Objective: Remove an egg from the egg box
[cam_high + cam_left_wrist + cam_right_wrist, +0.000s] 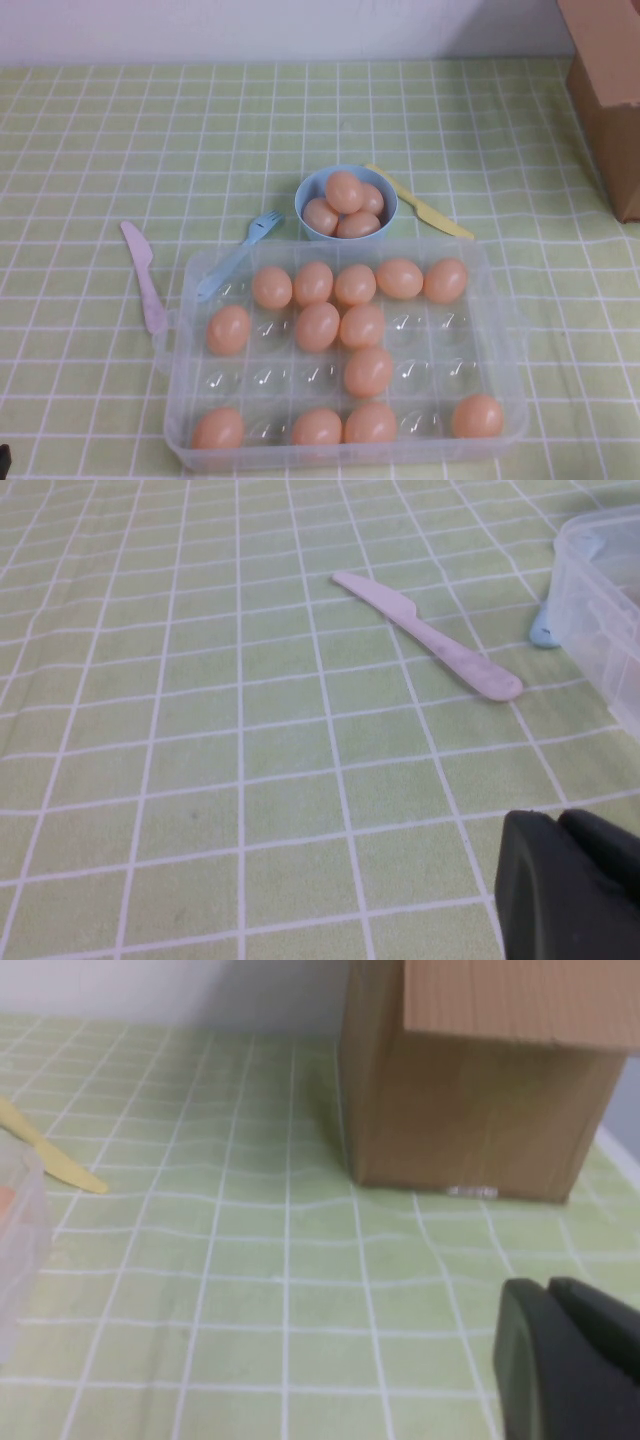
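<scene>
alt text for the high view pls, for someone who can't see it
A clear plastic egg box sits near the front of a green checked table, with thirteen orange-tan eggs in its cups. Behind it a light-blue bowl holds four more, flanked by a blue fork, pink knife, yellow knife; cardboard box far right. Only a bit of the left gripper is visible.

The desk (90,150) is covered edge to edge with a pale green cloth ruled into squares by white lines. Behind it runs a plain white wall (280,28), meeting the far edge of the desk. Light is soft and even, with faint shadows. A brown cardboard box (608,95) stands at the far right corner.
</scene>
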Controlling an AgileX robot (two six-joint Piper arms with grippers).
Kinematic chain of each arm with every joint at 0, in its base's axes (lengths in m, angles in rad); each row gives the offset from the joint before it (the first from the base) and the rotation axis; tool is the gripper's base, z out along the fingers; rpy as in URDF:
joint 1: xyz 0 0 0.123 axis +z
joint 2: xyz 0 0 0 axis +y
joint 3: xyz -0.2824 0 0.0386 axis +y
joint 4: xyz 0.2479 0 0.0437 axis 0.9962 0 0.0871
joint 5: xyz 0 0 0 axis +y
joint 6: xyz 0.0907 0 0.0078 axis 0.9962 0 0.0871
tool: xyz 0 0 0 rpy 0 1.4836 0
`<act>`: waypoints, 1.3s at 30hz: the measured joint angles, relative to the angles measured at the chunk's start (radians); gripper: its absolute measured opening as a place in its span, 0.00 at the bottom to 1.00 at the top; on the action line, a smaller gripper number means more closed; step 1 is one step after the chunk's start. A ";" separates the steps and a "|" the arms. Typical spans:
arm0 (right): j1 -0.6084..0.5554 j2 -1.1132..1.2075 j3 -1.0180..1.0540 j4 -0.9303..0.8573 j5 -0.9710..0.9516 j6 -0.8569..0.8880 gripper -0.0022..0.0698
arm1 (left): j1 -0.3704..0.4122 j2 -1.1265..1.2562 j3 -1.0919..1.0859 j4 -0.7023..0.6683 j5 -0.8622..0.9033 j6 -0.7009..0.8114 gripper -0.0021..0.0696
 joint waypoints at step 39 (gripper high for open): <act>0.000 -0.100 0.002 -0.153 0.220 0.273 0.01 | 0.000 0.000 0.000 0.000 0.000 0.000 0.02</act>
